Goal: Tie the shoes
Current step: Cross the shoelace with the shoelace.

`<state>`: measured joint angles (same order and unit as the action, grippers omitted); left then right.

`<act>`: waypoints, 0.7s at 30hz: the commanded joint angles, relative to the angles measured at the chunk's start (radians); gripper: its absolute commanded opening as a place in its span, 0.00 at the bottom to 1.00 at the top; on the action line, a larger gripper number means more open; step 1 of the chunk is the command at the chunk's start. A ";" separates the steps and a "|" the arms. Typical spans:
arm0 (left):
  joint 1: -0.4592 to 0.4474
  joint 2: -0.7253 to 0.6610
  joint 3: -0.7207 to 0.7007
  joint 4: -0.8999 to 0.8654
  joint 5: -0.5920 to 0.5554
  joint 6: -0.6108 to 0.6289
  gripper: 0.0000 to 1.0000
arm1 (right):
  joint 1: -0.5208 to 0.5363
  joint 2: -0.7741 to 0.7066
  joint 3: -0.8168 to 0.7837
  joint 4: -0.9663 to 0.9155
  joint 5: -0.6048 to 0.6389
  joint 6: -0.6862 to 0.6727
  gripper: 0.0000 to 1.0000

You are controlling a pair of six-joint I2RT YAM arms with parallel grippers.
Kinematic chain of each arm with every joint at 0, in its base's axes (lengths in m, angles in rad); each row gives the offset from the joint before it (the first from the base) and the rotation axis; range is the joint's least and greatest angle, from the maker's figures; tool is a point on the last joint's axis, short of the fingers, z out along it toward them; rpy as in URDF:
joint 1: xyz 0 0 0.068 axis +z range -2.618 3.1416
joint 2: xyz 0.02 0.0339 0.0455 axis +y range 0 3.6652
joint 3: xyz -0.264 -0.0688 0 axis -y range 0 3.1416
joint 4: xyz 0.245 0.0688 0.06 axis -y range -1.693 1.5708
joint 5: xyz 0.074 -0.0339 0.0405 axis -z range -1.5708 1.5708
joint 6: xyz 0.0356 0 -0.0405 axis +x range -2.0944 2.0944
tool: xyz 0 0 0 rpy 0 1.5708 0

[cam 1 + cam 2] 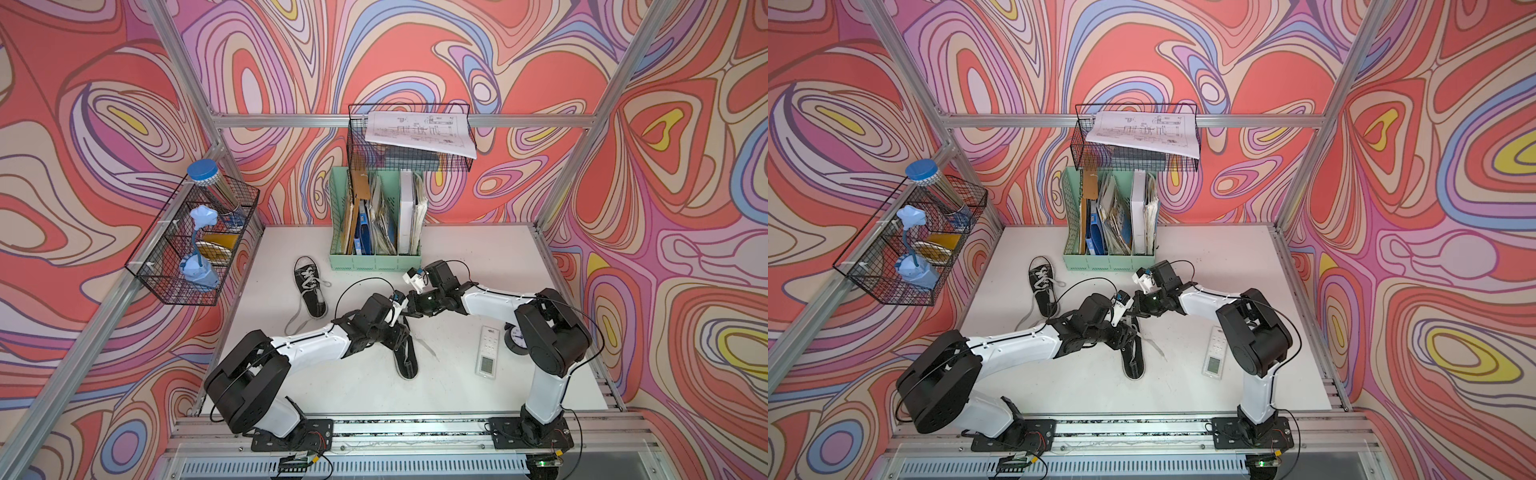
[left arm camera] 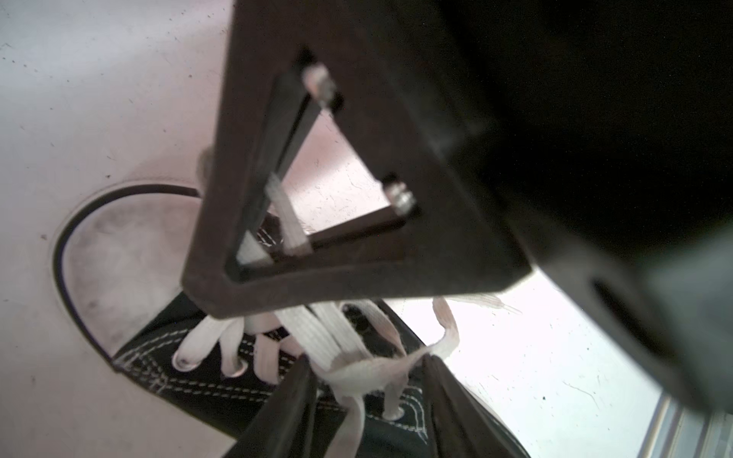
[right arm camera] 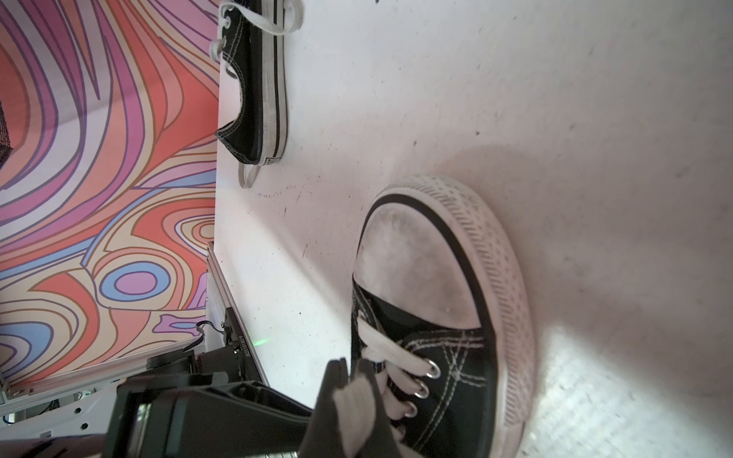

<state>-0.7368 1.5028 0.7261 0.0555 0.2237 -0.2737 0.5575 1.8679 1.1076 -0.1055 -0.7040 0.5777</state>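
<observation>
right end effector (image 3: 351, 376) clamps lace (image 3: 355, 400) | left end effector (image 2: 369, 368) spread over shoe (image 2: 178, 380)

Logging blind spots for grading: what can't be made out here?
Near shoe eyelets: both top views, the left arm covers them.
Far shoe toe: right wrist view, cut by the edge.
Clock: a top view, mostly behind the right arm.
Lace path: left wrist view, blurred right fingers cover it.

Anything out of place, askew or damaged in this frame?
Far shoe lies with its lace trailing loose across the table. The sheet on the back basket sits askew, overhanging its rim. Near shoe: toe cap looks scuffed grey.
</observation>
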 commanded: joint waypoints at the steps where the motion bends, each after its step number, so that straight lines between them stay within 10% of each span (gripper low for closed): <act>1: 0.011 0.022 -0.001 0.019 0.034 -0.021 0.52 | 0.005 -0.029 -0.010 0.010 -0.011 -0.006 0.00; 21: 0.040 -0.049 -0.104 0.133 0.086 -0.057 0.50 | 0.005 -0.048 -0.008 0.003 0.002 -0.009 0.00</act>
<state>-0.7055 1.4734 0.6376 0.1673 0.2928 -0.3199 0.5579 1.8530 1.1061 -0.1055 -0.7040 0.5777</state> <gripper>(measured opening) 0.489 0.041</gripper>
